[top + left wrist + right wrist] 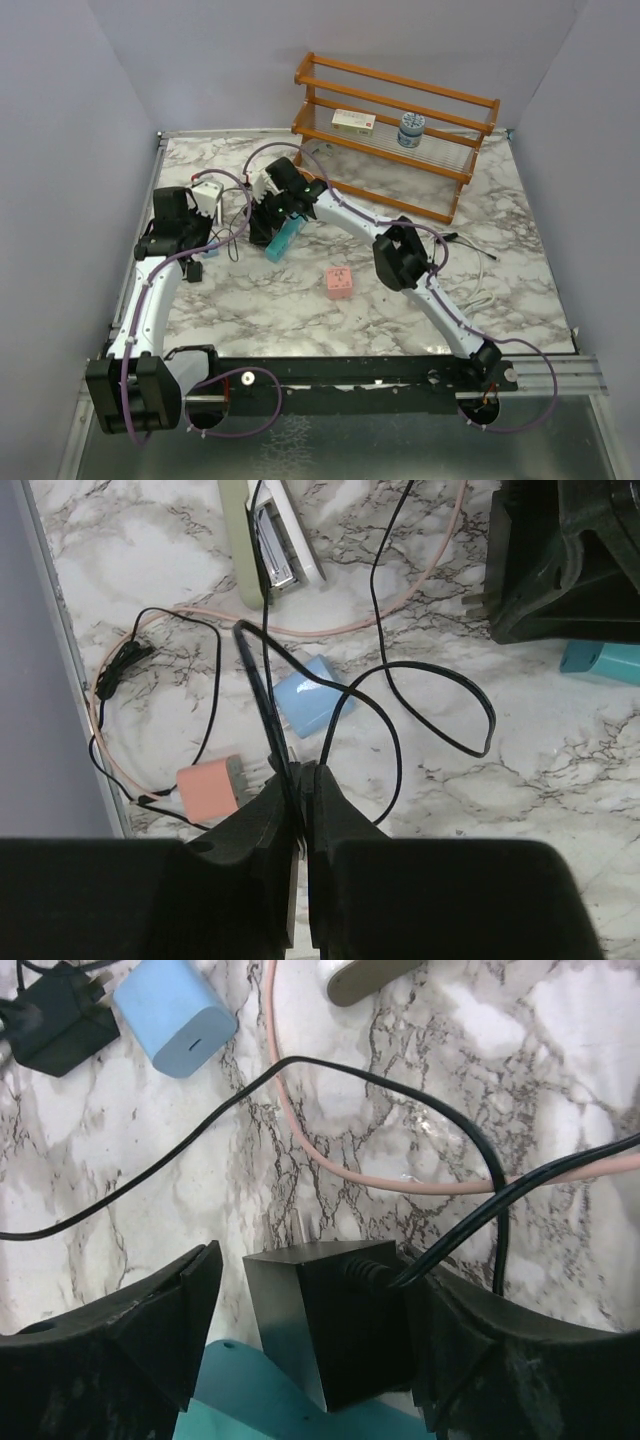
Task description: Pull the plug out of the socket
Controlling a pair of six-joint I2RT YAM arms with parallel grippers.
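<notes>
In the right wrist view a black plug (335,1330) with a thick black cable lies between the jaws of my right gripper (312,1255). It rests against the right finger, and a gap separates it from the left finger, so the gripper is open. A white and olive stapler lies farther back on the marble table. My left gripper (302,770) is shut on a thin black cable (262,695) that loops across the table in front of it.
A light blue charger (312,705) and an orange charger (210,788) lie near the left gripper, with a pink cord (300,1130) looping round. A small black adapter (60,1020) lies nearby. A pink cube (339,282) sits mid-table. A wooden shelf (395,135) stands at the back.
</notes>
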